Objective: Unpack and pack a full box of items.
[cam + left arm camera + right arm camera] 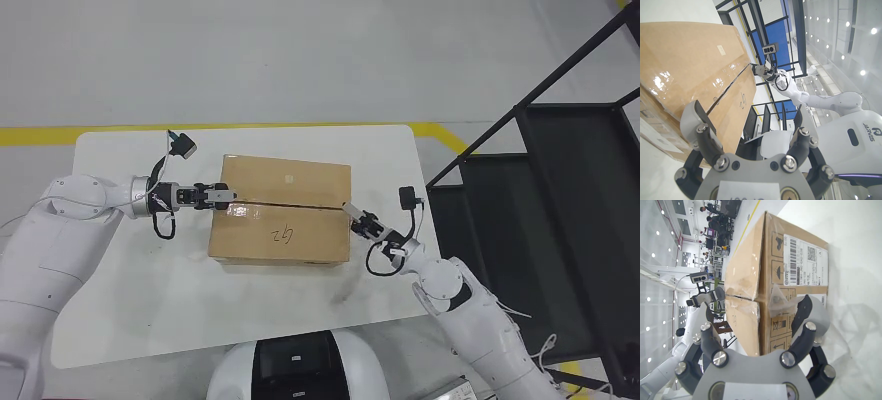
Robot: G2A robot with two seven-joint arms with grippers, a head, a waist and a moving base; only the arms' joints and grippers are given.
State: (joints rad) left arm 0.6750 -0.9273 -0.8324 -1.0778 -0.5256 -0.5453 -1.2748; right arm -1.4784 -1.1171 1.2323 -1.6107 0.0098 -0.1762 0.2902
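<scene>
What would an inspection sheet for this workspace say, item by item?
Surface: white rectangular table, carrying one box.
Job's things: brown cardboard box at the table's middle, flaps closed; centre seam split through its clear tape; white shipping label on the end facing the right arm.
Clutter: nothing seen.
Grippers: left gripper open at one end of the seam; right gripper open at the opposite end; neither holds anything.
Cables: black cable loop at the left wrist, another at the right wrist.
Surroundings: yellow floor line behind the table; black metal steps beside it.
</scene>
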